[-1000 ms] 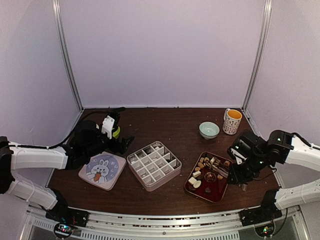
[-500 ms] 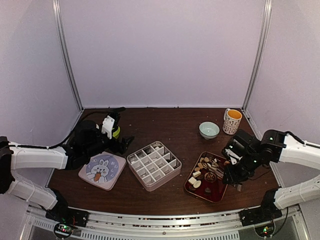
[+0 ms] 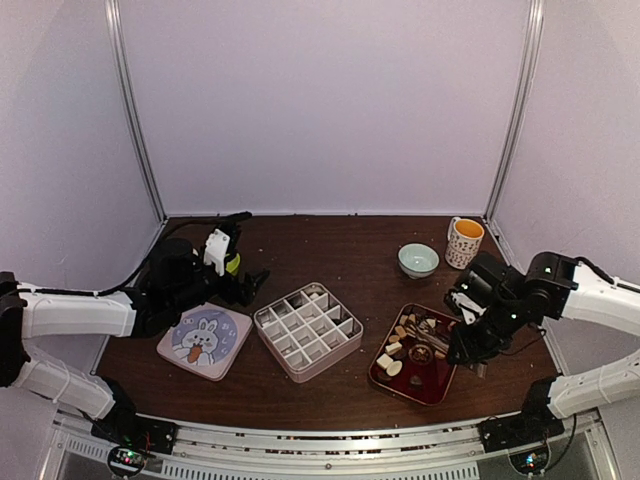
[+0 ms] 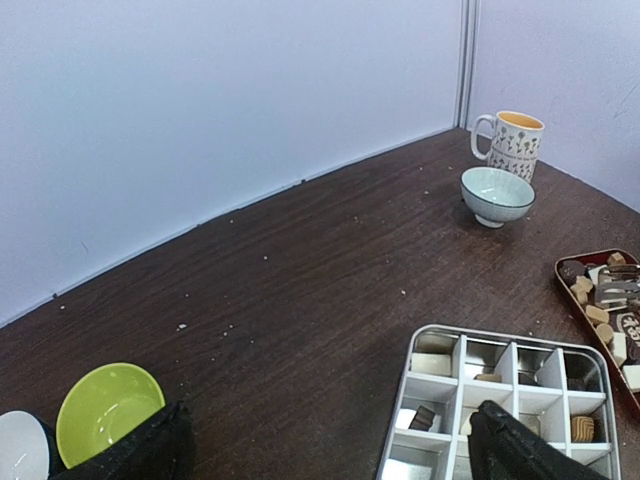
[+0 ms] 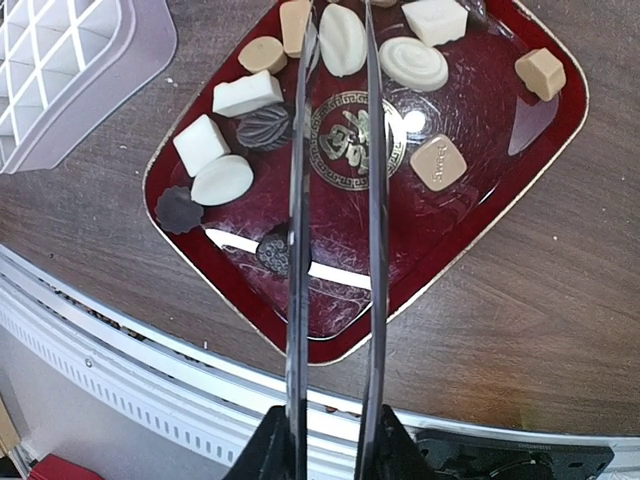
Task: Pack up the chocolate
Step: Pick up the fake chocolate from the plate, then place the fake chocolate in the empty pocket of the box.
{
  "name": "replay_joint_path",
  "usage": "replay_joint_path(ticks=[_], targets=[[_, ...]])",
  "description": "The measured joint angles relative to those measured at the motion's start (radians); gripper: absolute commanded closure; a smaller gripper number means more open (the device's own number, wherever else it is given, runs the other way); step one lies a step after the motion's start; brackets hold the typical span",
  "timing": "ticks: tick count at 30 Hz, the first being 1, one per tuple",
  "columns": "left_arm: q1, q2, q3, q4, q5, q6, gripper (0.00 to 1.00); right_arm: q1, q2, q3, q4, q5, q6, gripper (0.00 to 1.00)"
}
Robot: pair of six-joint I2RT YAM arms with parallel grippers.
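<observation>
Nearest the arms, on the right side of the tabletop (image 3: 340,250), lies a dark red tray (image 5: 480,210). Most of the chocolate (image 5: 222,180) is here: cream, tan and dark pieces, crowded toward the tray's far end and left side. The right end effector (image 5: 325,440) hangs over the tray's right edge. It is closed on a pair of thin metal tongs (image 5: 297,200), its fingers pressing the two arms in to a narrow gap. The tong tips stand on either side of a cream oval piece (image 5: 343,38) at the far end of the tray, close against its edges. Whether they actually pinch it I cannot tell.

Just left of the tray, not touching it, sits a divided box (image 5: 140,60). The left wrist view shows a few more pieces in some of its compartments. Left of the box lies a round-cornered lid (image 3: 204,340) printed with a rabbit.

The left end effector (image 4: 325,455) hovers by the far side of the lid with its fingers spread as wide as they go, holding nothing. A green bowl (image 4: 105,410) sits close beside it.

Farthest back on the right stand a pale bowl (image 4: 497,195) and, just beyond it, a patterned mug (image 4: 512,145) near the corner.
</observation>
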Motion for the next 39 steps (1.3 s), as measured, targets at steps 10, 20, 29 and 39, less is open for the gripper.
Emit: replay_joint_path(ticks=[10, 20, 29, 39], targets=[[0.000, 0.000, 0.000, 0.000, 0.000, 0.000, 0.02, 0.000, -0.057, 0.077, 0.032, 0.020, -0.012, 0.78], [0.000, 0.000, 0.000, -0.001, 0.000, 0.000, 0.02, 0.014, 0.113, 0.158, 0.278, -0.050, -0.039, 0.79], [0.000, 0.000, 0.000, -0.001, -0.002, 0.005, 0.02, 0.096, 0.327, 0.284, 0.455, -0.119, -0.049, 0.79], [0.000, 0.000, 0.000, -0.002, -0.001, 0.006, 0.02, 0.162, 0.500, 0.350, 0.566, -0.160, -0.048, 0.79]])
